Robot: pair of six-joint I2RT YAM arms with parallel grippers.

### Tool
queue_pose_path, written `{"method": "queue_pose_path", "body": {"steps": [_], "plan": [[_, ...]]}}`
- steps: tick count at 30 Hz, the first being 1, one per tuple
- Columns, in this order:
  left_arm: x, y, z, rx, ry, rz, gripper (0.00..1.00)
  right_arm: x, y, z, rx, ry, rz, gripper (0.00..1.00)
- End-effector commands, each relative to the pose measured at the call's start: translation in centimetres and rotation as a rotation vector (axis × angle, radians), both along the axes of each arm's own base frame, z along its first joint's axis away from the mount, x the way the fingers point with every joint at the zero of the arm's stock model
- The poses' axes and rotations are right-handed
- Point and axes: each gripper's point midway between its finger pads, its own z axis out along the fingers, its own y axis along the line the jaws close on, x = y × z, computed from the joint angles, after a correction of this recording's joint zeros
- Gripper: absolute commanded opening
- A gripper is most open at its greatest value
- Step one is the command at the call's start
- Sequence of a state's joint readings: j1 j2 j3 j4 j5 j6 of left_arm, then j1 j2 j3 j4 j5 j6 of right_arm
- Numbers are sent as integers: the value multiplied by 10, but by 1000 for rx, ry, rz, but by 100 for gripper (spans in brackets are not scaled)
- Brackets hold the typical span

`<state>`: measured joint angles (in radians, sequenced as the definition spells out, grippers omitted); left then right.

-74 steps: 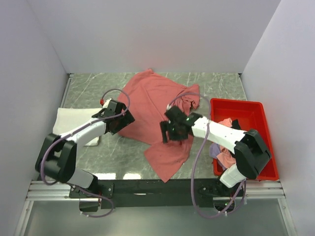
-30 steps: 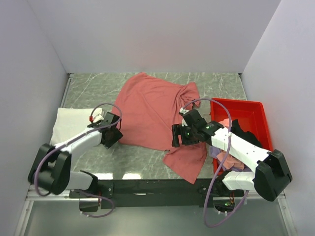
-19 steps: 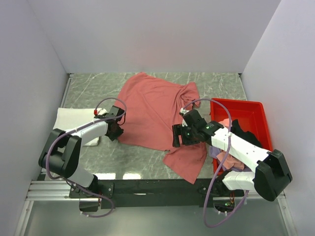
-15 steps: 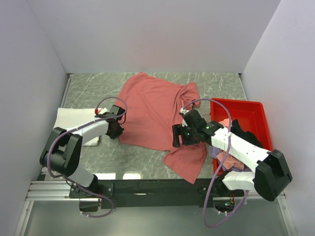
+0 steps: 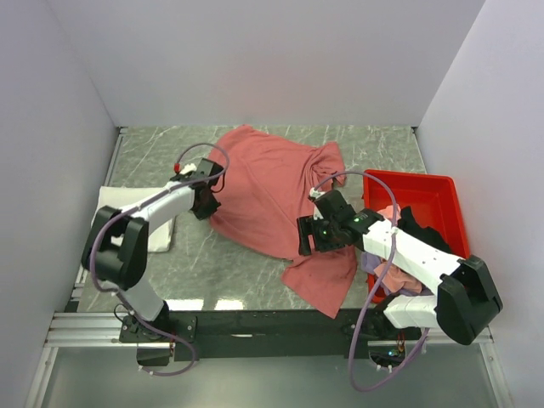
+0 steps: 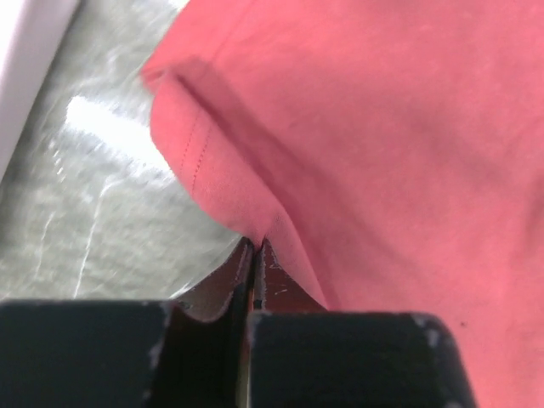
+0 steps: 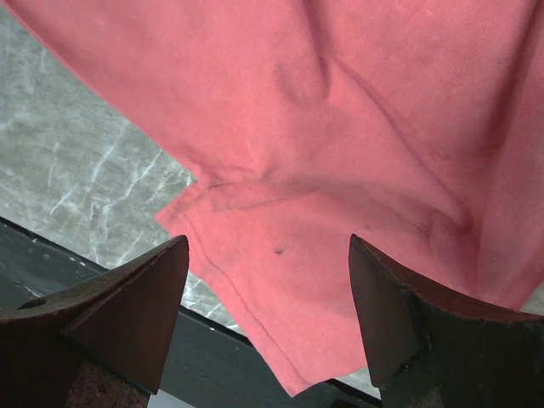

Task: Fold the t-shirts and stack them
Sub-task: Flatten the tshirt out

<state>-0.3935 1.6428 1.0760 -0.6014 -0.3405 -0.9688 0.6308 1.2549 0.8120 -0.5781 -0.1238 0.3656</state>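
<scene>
1. Folding is only beginning: I am judging just the white tee [image 5: 110,204] as done, lying at the left edge of the table [image 5: 161,157].
2. My left gripper [image 6: 255,248] is pinching the left hem of the red tee [image 5: 272,183], jaws closed on the cloth.
3. My right gripper [image 7: 268,255] is hovering wide over its near corner, holding nothing.
4. The red tee is lying crumpled mid-table, and other tees [image 5: 389,212] are waiting in the tray [image 5: 408,176].
</scene>
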Motion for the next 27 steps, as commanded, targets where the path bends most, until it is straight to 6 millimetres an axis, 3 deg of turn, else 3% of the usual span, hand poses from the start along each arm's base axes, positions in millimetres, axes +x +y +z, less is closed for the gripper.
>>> {"method": "queue_pose_path", "body": {"steps": [1, 2, 7, 9, 10, 12, 13, 15, 17, 19, 20, 21, 23, 25, 26, 27], "plan": [[18, -4, 11, 68, 8, -67, 6, 6, 1, -1, 9, -17, 15, 82], [21, -7, 5, 71, 28, -75, 6, 7, 0, -2, 6, -16, 15, 82], [58, -32, 11, 44, -17, -133, 7, 11, -5, -4, 6, -13, -5, 82], [69, -41, 1, 33, -7, -161, 11, 12, -6, -5, 5, -9, -9, 82], [81, -47, 8, 28, -30, -182, 20, 13, -6, -6, 3, -7, -11, 82], [85, -48, -1, 48, 12, -187, 35, 13, -7, -5, 1, -7, -13, 82], [92, -50, 5, 46, -6, -181, 54, 13, -7, -6, -2, -2, -14, 82], [91, -51, 8, 39, -21, -180, 71, 13, -8, -6, -2, -5, -19, 82], [88, -48, 22, 26, -60, -166, 75, 14, -8, -4, -1, -13, -22, 82], [76, -39, 19, 31, -53, -133, 78, 14, -8, -4, 0, -12, -22, 82], [73, -34, 30, 30, -80, -113, 79, 14, -8, -4, 1, -12, -21, 82], [61, -25, 21, 36, -59, -98, 81, 14, -7, -5, 2, -10, -17, 82], [56, -19, 30, 3, -95, -65, 86, 14, -7, -6, 1, -7, -18, 82], [42, -4, 17, -6, -76, -30, 87, 13, -7, -7, 0, -2, -15, 82], [45, -3, 24, -29, -114, -21, 87, 14, -7, -6, 1, -5, -14, 82], [39, 2, 16, -38, -99, -13, 88, 14, -6, -7, 3, -4, -12, 82]]}}
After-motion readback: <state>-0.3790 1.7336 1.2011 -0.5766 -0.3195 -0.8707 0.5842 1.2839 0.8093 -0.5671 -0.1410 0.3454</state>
